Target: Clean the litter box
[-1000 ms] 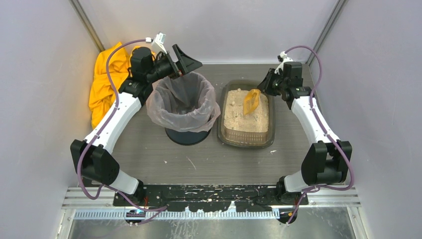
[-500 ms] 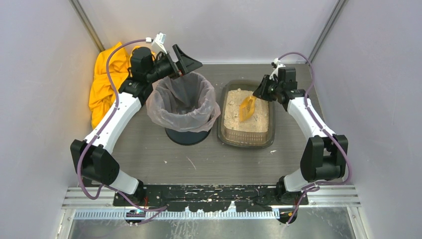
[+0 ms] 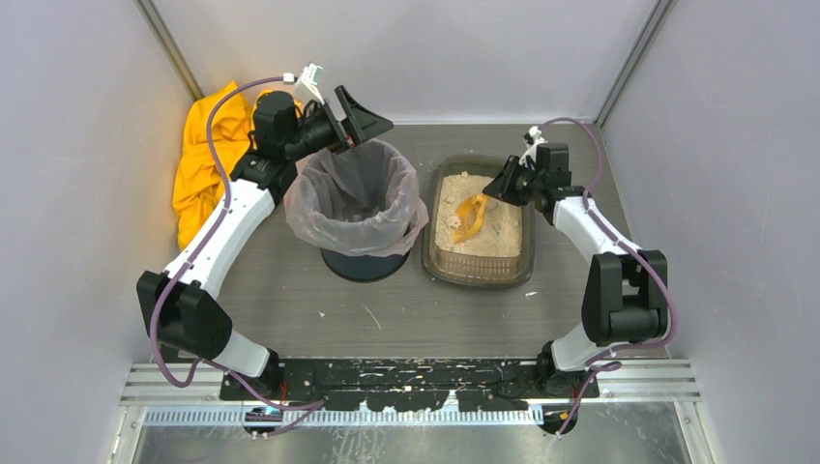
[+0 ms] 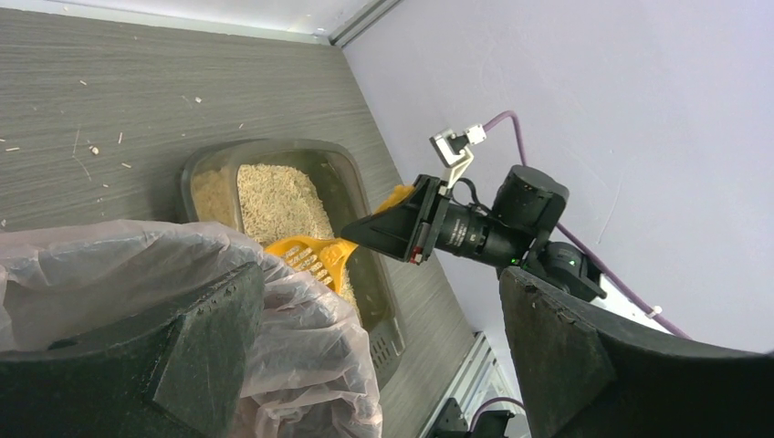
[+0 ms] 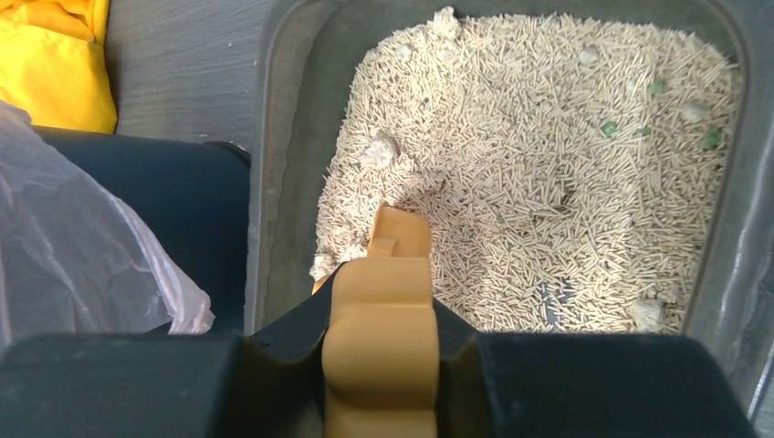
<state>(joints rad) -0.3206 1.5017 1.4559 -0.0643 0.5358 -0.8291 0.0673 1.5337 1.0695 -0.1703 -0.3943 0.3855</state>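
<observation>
Shallow rectangular dark brown-grey translucent plastic litter box [image 3: 431,259] with rounded corners sits on the grey wood-grain bench [image 3: 387,309], toward the far side, in front of the right arm [image 3: 592,224]. It is just right of the round dark bin with clear plastic bag liner [image 3: 302,215], very close to it; contact cannot be told. The box holds beige pellet litter [image 5: 548,201], with whitish clumps [image 5: 379,151] and small green bits [image 5: 607,130] mixed in.

Right jaws are clamped tight on the handle of the orange slotted plastic scoop [image 3: 469,218]. The scoop head is down in the litter, left of the box's middle, tilted, with its handle rising toward the right arm's wrist.

Left arm [image 3: 242,213] reaches over the far rim of the bin. Left jaws are spread fully wide and grip nothing. In the left wrist view the bag liner bunches beside one finger [image 4: 205,351], and the other finger [image 4: 566,365] stands well apart.

Crumpled yellow cloth [image 3: 208,159] lies at the far left corner, behind the left arm. A few loose litter bits [image 3: 372,316] lie on the bench near the bin.
</observation>
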